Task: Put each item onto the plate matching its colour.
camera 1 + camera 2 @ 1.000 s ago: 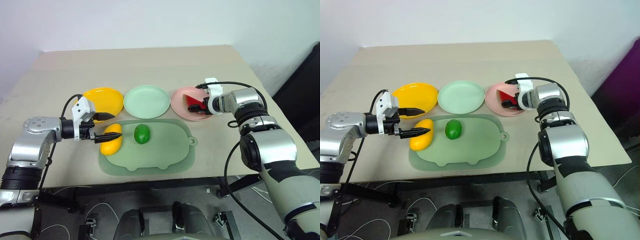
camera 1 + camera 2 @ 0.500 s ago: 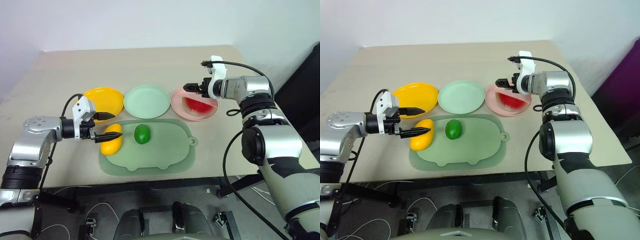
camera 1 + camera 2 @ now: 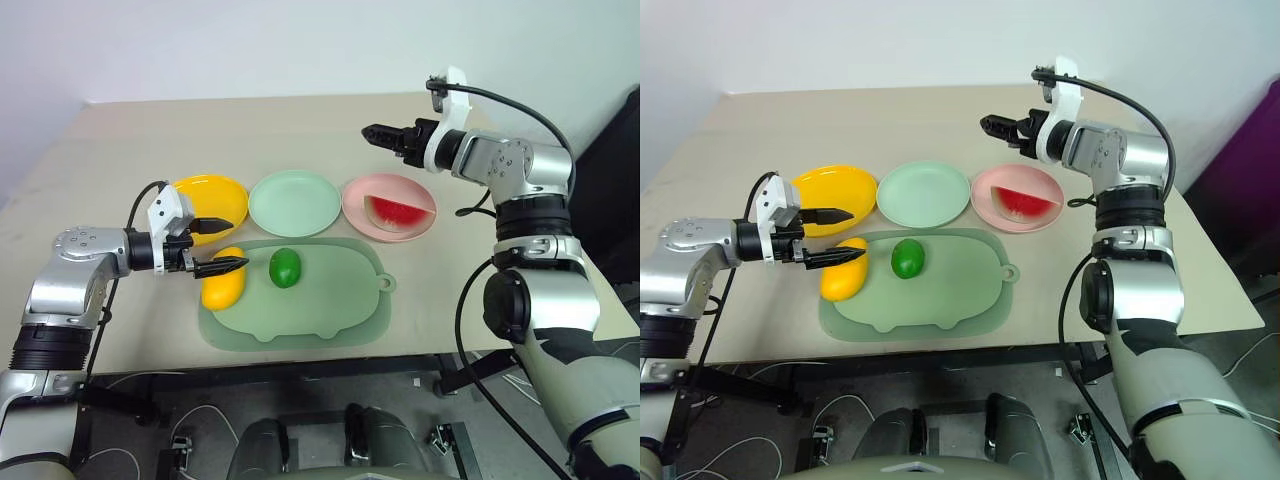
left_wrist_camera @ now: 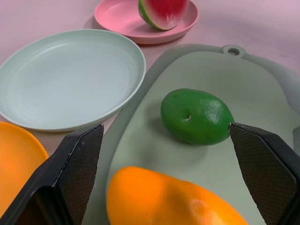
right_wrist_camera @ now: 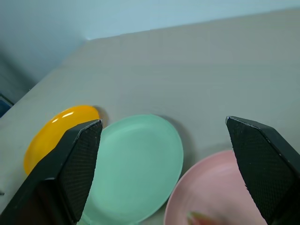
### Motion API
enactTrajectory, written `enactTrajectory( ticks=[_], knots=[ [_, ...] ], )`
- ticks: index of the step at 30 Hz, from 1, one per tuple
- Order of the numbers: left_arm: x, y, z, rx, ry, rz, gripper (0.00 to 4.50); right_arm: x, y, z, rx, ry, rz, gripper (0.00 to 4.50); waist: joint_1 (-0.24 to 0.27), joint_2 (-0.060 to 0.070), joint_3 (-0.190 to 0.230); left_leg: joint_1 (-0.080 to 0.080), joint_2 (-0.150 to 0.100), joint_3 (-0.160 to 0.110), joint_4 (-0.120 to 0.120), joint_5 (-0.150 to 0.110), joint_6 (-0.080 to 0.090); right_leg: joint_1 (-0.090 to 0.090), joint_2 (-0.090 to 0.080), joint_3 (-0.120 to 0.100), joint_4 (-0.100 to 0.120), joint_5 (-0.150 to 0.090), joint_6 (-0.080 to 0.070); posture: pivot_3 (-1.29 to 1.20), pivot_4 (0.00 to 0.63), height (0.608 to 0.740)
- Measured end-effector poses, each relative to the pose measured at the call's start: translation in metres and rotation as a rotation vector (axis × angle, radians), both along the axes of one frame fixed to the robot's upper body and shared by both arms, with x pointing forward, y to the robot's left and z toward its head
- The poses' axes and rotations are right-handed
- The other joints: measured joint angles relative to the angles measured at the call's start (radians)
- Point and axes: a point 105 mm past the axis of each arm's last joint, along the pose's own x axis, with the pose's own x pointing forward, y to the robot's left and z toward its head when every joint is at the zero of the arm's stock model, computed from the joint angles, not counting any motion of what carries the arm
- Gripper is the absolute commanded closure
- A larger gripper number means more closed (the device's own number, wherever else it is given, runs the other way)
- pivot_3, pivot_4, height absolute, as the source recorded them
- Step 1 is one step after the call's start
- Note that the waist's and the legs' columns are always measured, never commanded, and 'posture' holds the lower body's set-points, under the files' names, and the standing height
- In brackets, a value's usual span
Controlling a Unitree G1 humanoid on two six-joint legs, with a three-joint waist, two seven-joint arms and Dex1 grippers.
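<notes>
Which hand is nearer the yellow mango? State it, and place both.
Left. The left hand stands open right beside the yellow mango, one finger reaching over its top. The right hand is open, raised above the table beyond the pink plate, far off.

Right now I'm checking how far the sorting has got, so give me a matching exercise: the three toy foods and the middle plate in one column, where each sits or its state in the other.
Things:
1. watermelon wedge
2. yellow fruit
3. green fruit
4. green plate

Places or states:
A. empty
B. on the mat, middle
C. on the pink plate
D. at the mat's left edge

Pairs: 1-C, 2-D, 3-B, 4-A
</notes>
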Motion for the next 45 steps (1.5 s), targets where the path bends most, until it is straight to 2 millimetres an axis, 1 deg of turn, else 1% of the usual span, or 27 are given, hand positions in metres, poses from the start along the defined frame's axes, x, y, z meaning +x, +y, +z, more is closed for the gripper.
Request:
enactTrajectory(
  ticks=[5, 10, 16, 18, 21, 22, 31, 36, 41, 45],
  knots=[
    [0.001, 0.000, 0.002, 0.000, -0.005, 0.002, 0.00, -0.016, 0.008, 0.006, 0.034, -0.014, 0.080, 0.04, 0.000, 0.000, 0.000, 0.000, 0.000, 0.000, 0.000, 0.000, 0.000, 0.000, 0.000, 0.000, 0.000, 0.000, 0.000, 0.00, 0.150, 0.740],
    [0.002, 0.000, 0.003, -0.001, -0.007, 0.003, 0.00, -0.036, 0.023, 0.003, 0.071, 0.051, 0.187, 0.04, 0.000, 0.000, 0.000, 0.000, 0.000, -0.001, 0.000, 0.000, 0.000, 0.000, 0.000, 0.000, 0.000, 0.000, 0.000, 0.00, 0.150, 0.740],
    [0.003, -0.001, 0.001, -0.007, -0.005, 0.004, 0.00, -0.061, 0.057, -0.021, 0.042, 0.191, 0.299, 0.04, 0.000, 0.000, 0.000, 0.000, 0.001, -0.001, 0.000, 0.000, 0.000, 0.000, 0.000, 0.000, 0.001, 0.000, 0.000, 0.00, 0.150, 0.740],
    [0.003, -0.001, 0.001, -0.009, -0.005, 0.008, 0.00, -0.071, 0.067, -0.028, 0.009, 0.247, 0.331, 0.04, 0.002, 0.000, 0.000, 0.000, 0.000, -0.001, 0.000, 0.000, 0.000, 0.000, 0.000, 0.000, 0.000, 0.000, 0.000, 0.00, 0.150, 0.740],
    [0.003, -0.005, 0.002, -0.011, -0.012, 0.001, 0.00, -0.087, 0.089, -0.045, -0.037, 0.350, 0.395, 0.04, 0.002, -0.001, -0.001, -0.001, 0.000, -0.001, 0.000, 0.000, 0.000, 0.000, 0.000, 0.000, 0.000, 0.000, -0.001, 0.00, 0.150, 0.740],
    [0.003, -0.006, 0.003, -0.012, -0.015, -0.003, 0.00, -0.090, 0.092, -0.049, -0.057, 0.366, 0.402, 0.04, 0.002, -0.001, -0.001, -0.001, 0.000, -0.001, 0.000, 0.000, 0.000, -0.001, 0.000, 0.000, 0.000, 0.000, -0.001, 0.00, 0.150, 0.740],
    [0.001, -0.008, 0.004, -0.008, -0.022, -0.011, 0.00, -0.093, 0.104, -0.061, -0.155, 0.395, 0.386, 0.04, 0.002, -0.002, -0.001, -0.001, 0.000, -0.002, 0.000, 0.000, 0.000, -0.001, 0.000, 0.000, 0.000, 0.000, -0.001, 0.00, 0.150, 0.740],
    [0.001, -0.007, 0.002, -0.009, -0.016, -0.007, 0.00, -0.091, 0.104, -0.069, -0.199, 0.416, 0.354, 0.04, 0.001, -0.002, -0.001, -0.002, 0.000, -0.002, 0.000, 0.000, 0.000, -0.001, 0.000, 0.000, 0.000, 0.000, -0.001, 0.00, 0.150, 0.740],
    [0.000, -0.007, 0.000, -0.010, -0.012, 0.000, 0.00, -0.090, 0.112, -0.081, -0.211, 0.466, 0.344, 0.04, 0.000, -0.002, -0.001, -0.002, 0.000, -0.002, 0.000, 0.000, 0.000, -0.001, 0.001, 0.000, 0.000, 0.000, -0.001, 0.00, 0.150, 0.740],
    [0.000, -0.008, 0.000, -0.012, -0.009, 0.003, 0.00, -0.091, 0.117, -0.085, -0.215, 0.481, 0.347, 0.04, 0.001, -0.002, -0.001, -0.002, 0.000, -0.002, 0.000, 0.000, 0.000, -0.001, 0.001, 0.000, 0.000, 0.000, -0.001, 0.00, 0.150, 0.740]
  ],
)
